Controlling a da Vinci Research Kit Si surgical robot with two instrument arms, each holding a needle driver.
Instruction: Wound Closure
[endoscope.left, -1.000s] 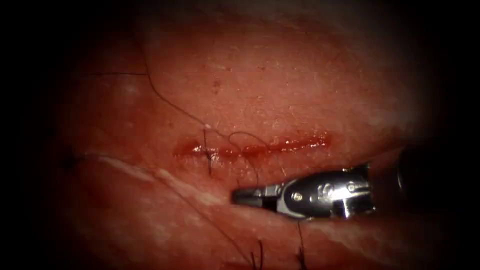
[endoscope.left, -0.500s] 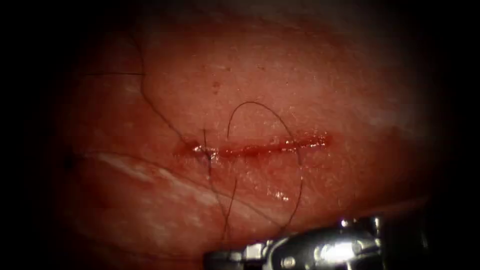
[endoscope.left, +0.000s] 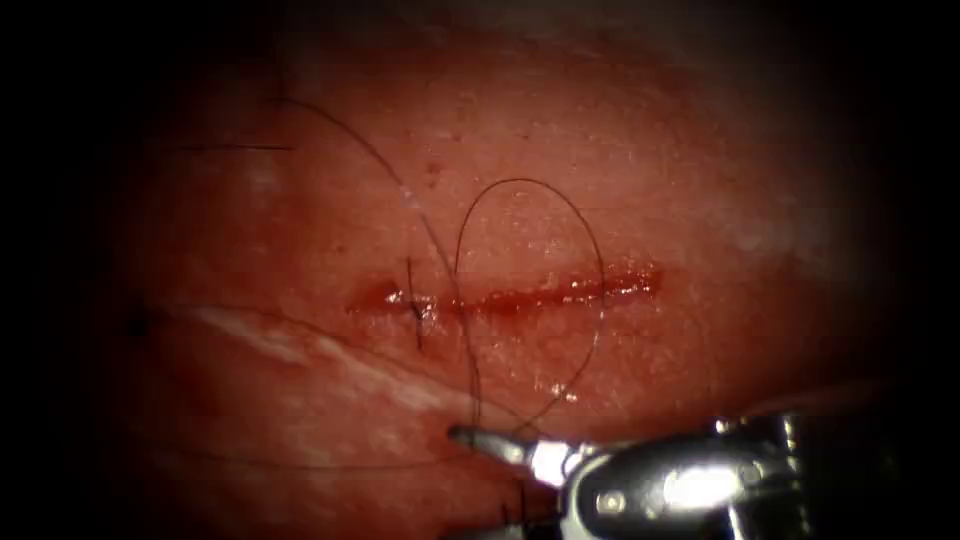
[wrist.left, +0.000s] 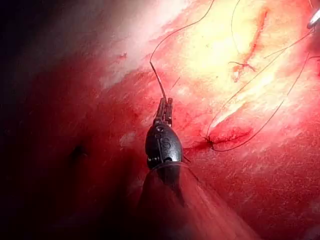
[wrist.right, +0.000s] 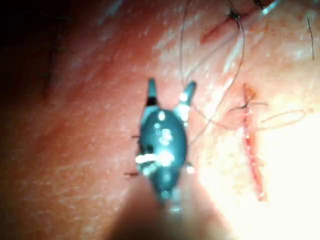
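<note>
Cut (endoscope.left: 505, 296) runs across tissue (endoscope.left: 700, 200) centre, red fluid (endoscope.left: 590, 290) along it, one stitch (endoscope.left: 413, 305) near its 9 o'clock end. Thread (endoscope.left: 530, 185) loops over cut toward 12, right leg dropping to 6, left one ending just above cut. Right tool (endoscope.left: 490, 442) at 6 o'clock, jaws apart, holding nothing far as I can see. Left tool (wrist.left: 165, 107) pinched together on thread. Can't make out needle.

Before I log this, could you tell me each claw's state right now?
Left claw: shut on the thread.
Right claw: open, holding nothing.
</note>
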